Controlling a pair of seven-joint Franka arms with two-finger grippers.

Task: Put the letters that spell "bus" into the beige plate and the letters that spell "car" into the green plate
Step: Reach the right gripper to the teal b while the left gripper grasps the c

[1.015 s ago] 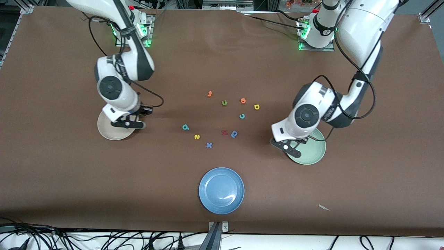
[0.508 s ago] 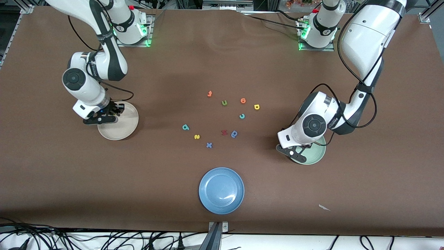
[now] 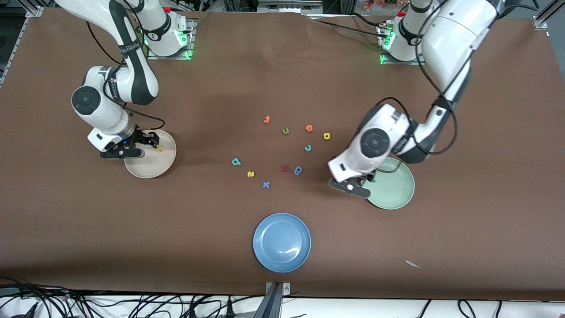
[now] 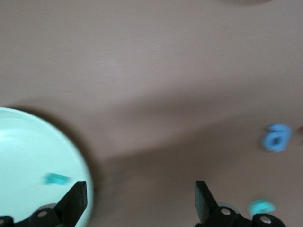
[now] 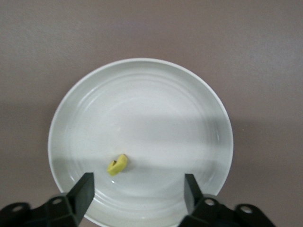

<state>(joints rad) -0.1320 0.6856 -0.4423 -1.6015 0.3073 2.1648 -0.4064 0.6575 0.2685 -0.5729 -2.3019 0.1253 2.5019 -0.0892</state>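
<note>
— Where's the right gripper (image 5: 137,198) just now?

— Up over the beige plate (image 3: 143,168), above the rim on the side toward the right arm's end of the table. Its fingers stand apart with nothing between them. In the right wrist view a small yellow letter (image 5: 117,165) lies in the plate, close to the open fingertips but clear of them. I can't tell which letter it is.

— And the other arm?

— The left gripper (image 4: 139,201) hangs over the edge of the green plate (image 3: 397,190), on the side toward the middle of the table. Fingers spread wide, holding nothing. A small teal piece (image 4: 56,178) lies in that plate just beside one fingertip — too blurred to read.

— What's still out on the table?

— A loose cluster between the two plates. The teal b (image 3: 236,162) and the yellow m-shaped letter lie on the side toward the beige plate, the yellow one nearer the front camera. The teal c (image 3: 308,148) and the yellow a (image 3: 327,136) lie toward the green plate, well apart from both grippers. Among them are an orange t-shaped letter (image 3: 266,119), the green u (image 3: 285,130), the orange e (image 3: 309,128), a red letter (image 3: 285,168), the blue rounded letter (image 3: 298,170) and a blue x (image 3: 266,184).

— And the blue plate (image 3: 265,251)?

— Nearest the front camera, midway between the arms.
</note>
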